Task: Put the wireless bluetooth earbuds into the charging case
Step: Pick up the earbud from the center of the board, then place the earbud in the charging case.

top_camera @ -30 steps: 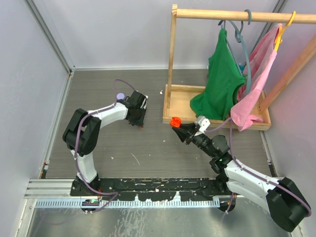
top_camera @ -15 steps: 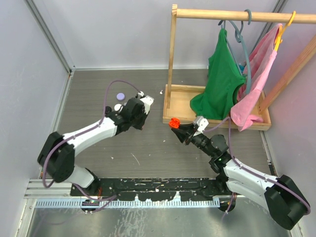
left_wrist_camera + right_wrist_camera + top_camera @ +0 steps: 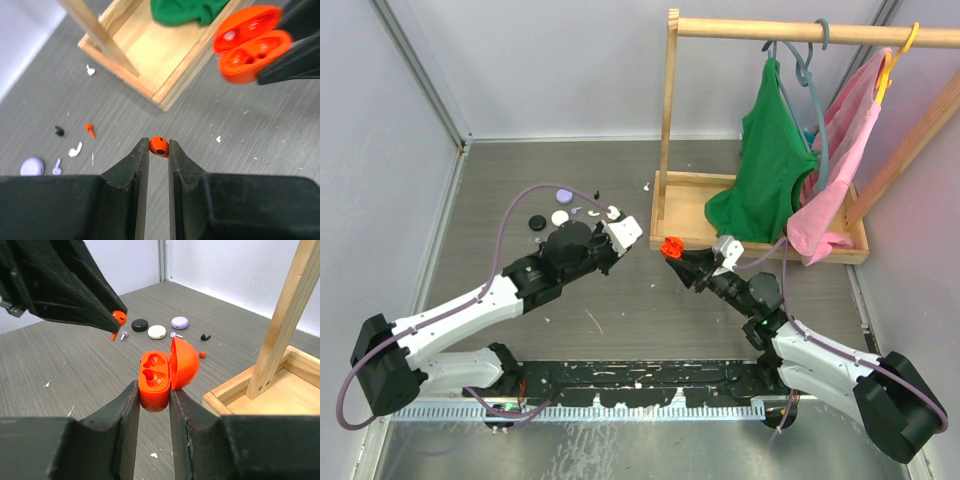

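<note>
A red earbud (image 3: 159,146) is pinched between the tips of my left gripper (image 3: 159,145), which is shut on it and held above the table. Just right of it, my right gripper (image 3: 153,390) is shut on the red charging case (image 3: 159,376). The case's lid (image 3: 185,361) stands open, showing two empty wells. In the top view the left gripper (image 3: 620,232) is a short way left of the case (image 3: 670,246). Loose on the table lie another red bud (image 3: 90,130), a black bud (image 3: 59,131), white buds (image 3: 75,149) and a lilac bud (image 3: 56,167).
Round black (image 3: 139,324), white (image 3: 156,331) and lilac (image 3: 179,322) discs lie at the back left. A wooden rack with a tray base (image 3: 685,242) stands right behind the case. A green garment (image 3: 770,160) and a pink garment (image 3: 840,170) hang from it. Walls enclose the table.
My left arm has swung away from the discs and stretched right toward the case, carrying the red earbud. The right gripper with the case has barely shifted.
</note>
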You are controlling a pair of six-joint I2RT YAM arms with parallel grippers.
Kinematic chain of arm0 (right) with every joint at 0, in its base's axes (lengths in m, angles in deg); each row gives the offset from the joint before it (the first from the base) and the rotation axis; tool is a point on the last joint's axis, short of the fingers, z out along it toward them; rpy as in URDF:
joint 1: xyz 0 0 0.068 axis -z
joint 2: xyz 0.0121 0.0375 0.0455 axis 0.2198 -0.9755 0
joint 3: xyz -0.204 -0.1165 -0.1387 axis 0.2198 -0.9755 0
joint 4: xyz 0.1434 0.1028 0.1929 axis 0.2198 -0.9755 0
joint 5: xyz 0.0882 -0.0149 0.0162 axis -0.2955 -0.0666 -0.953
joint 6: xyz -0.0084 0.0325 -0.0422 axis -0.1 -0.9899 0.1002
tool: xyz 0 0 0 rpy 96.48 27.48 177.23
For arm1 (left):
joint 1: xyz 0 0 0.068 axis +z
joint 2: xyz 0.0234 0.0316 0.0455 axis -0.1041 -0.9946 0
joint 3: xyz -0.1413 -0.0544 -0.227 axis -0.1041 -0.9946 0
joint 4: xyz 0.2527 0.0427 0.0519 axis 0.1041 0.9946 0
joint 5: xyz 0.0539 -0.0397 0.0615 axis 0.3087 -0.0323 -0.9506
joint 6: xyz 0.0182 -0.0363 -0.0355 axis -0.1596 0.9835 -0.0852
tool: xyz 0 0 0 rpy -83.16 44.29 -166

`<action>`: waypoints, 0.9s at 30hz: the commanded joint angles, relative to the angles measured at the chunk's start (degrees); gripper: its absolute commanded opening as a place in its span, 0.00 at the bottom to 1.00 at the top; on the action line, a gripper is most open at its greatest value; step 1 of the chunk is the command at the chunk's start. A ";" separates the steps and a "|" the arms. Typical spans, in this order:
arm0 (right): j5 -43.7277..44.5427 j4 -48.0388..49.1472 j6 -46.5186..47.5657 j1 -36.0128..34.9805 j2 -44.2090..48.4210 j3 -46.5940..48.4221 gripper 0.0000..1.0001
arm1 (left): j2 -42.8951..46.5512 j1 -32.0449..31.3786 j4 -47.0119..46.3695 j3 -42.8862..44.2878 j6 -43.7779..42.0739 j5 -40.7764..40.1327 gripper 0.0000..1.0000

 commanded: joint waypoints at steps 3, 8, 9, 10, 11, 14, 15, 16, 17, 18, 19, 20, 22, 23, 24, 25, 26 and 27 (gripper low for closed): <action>-1.37 5.78 0.55 0.10 -0.47 2.41 0.04 | 5.65 -2.82 -12.36 -3.39 -11.71 9.00 0.11; -2.61 6.82 0.57 0.02 -0.04 2.56 0.04 | 7.21 -4.17 -16.27 -5.18 -17.46 13.57 0.14; -2.80 7.01 0.54 0.02 -0.07 2.51 0.04 | 7.46 -4.36 -16.98 -5.44 -18.23 14.55 0.14; -3.06 7.26 0.58 0.03 -0.13 2.55 0.04 | 7.64 -4.54 -17.54 -5.69 -19.15 15.51 0.14; -3.32 7.38 0.61 0.02 -0.10 2.56 0.04 | 7.76 -4.65 -18.27 -5.88 -19.71 16.45 0.14; -3.87 8.26 0.68 0.03 -0.01 2.23 0.04 | 7.79 -4.93 -20.43 -6.46 -21.00 18.33 0.15; -3.97 8.43 0.59 -0.06 0.05 2.09 0.04 | 7.72 -4.99 -21.15 -6.66 -21.14 18.53 0.15; -4.08 8.44 0.63 -0.07 0.20 2.10 0.04 | 7.63 -5.10 -21.90 -6.61 -21.13 18.56 0.15; -4.25 8.42 0.63 -0.07 0.25 2.04 0.04 | 7.45 -5.16 -22.51 -6.53 -21.18 18.61 0.15; -4.36 8.46 0.63 -0.03 0.36 2.01 0.04 | 7.30 -5.32 -23.08 -6.44 -21.21 18.67 0.15; -4.49 8.50 0.63 0.00 0.46 1.96 0.04 | 7.07 -5.44 -23.75 -6.35 -21.27 18.72 0.15; -4.73 8.49 0.68 -0.07 0.52 2.00 0.04 | 6.74 -5.63 -24.79 -6.23 -21.37 18.62 0.15; -4.94 8.64 0.67 -0.23 0.41 1.91 0.04 | 6.05 -5.96 -26.07 -5.84 -21.45 18.60 0.15; -5.03 8.75 0.64 -0.22 0.30 1.87 0.04 | 5.63 -6.17 -26.43 -5.53 -21.51 18.64 0.14; -5.12 8.87 0.64 -0.26 0.29 1.88 0.04 | 5.16 -6.32 -26.92 -5.33 -21.66 18.64 0.14; -5.20 8.92 0.65 -0.33 0.29 1.90 0.04 | 4.75 -6.47 -27.36 -5.07 -21.65 18.58 0.14; -5.25 8.98 0.64 -0.33 0.28 1.90 0.04 | 4.19 -6.70 -27.84 -4.87 -21.67 18.58 0.14; -5.25 9.06 0.66 -0.33 0.37 1.87 0.04 | 3.75 -6.86 -28.19 -4.72 -21.74 18.75 0.14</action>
